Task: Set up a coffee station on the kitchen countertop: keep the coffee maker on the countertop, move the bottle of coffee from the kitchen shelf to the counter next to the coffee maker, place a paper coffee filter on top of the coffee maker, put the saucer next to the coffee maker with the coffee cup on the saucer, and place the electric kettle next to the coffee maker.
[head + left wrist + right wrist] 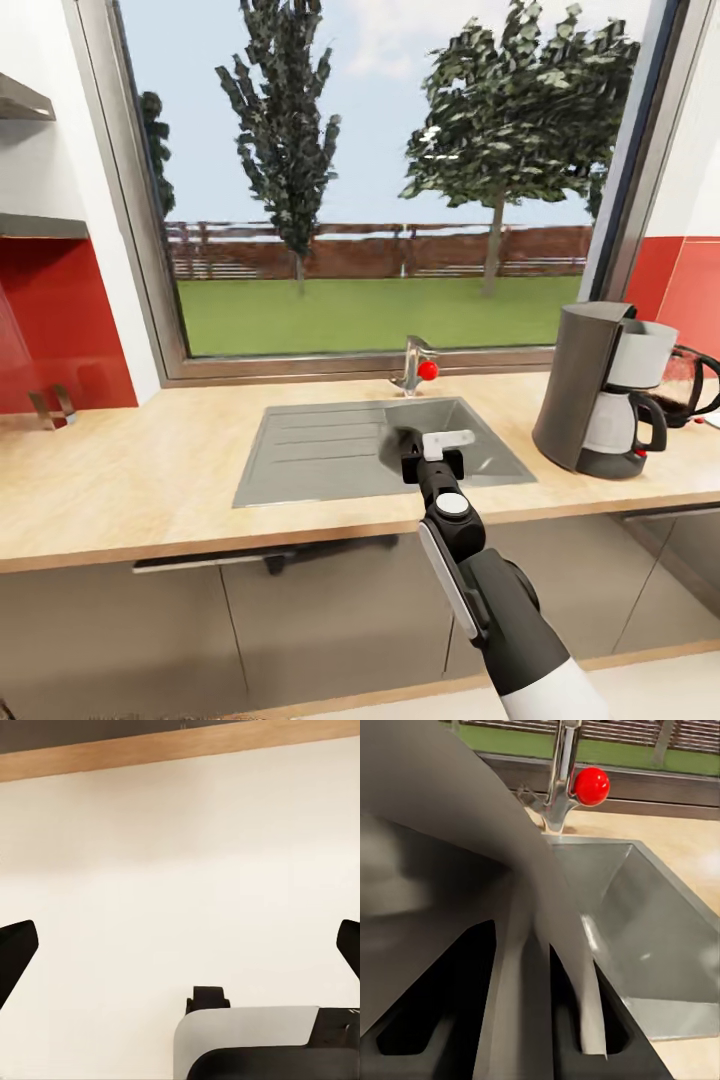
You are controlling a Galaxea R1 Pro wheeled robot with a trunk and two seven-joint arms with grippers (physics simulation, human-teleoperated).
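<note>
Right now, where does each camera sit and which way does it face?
Head view: high on the robot, facing forward-down over the sink and coffee maker; the right gripper shows.
Left wrist view: on the left arm, facing a pale floor; the left gripper is open.
Right wrist view: along its fingers, pinching a grey sheet, toward the tap.
Shared: head and right wrist see sink, tap.

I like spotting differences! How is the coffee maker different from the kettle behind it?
The coffee maker is tall, dark grey and white, and shows whole. The electric kettle is shorter, rounded, dark see-through glass, and partly hidden behind the coffee maker at the head view's right edge. The coffee maker has a small red switch; a small red spot shows low on the kettle too. Both stand upright on the kitchen countertop and have black handles.
</note>
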